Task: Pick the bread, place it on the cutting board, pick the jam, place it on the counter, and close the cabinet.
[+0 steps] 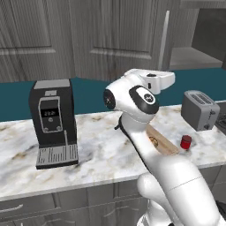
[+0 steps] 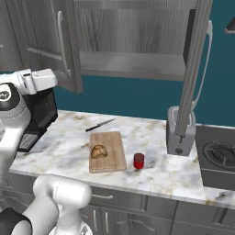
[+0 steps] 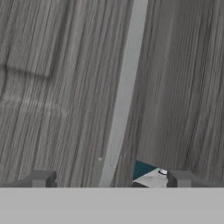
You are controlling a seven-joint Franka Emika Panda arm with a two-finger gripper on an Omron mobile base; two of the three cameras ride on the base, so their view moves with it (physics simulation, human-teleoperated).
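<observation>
The bread (image 2: 99, 151) lies on the wooden cutting board (image 2: 110, 158), and the arm hides part of both in the left base view. Just right of the board, the red jam (image 2: 138, 160) jar stands upright on the marble counter (image 2: 151, 133). The jam (image 1: 186, 141) also shows beside the board (image 1: 164, 142). The upper cabinet (image 2: 133, 64) has both doors swung out. My gripper (image 3: 111, 179) is open and empty, raised close to the left door, facing its silver bar handle (image 3: 124, 87). Its fingertips (image 3: 41, 178) stand wide apart.
A black coffee machine (image 1: 53, 121) stands at the counter's left. A silver toaster (image 2: 180, 133) sits under the open right door (image 2: 193, 69). A knife (image 2: 100, 125) lies behind the board, and a stove (image 2: 220, 156) is at the far right.
</observation>
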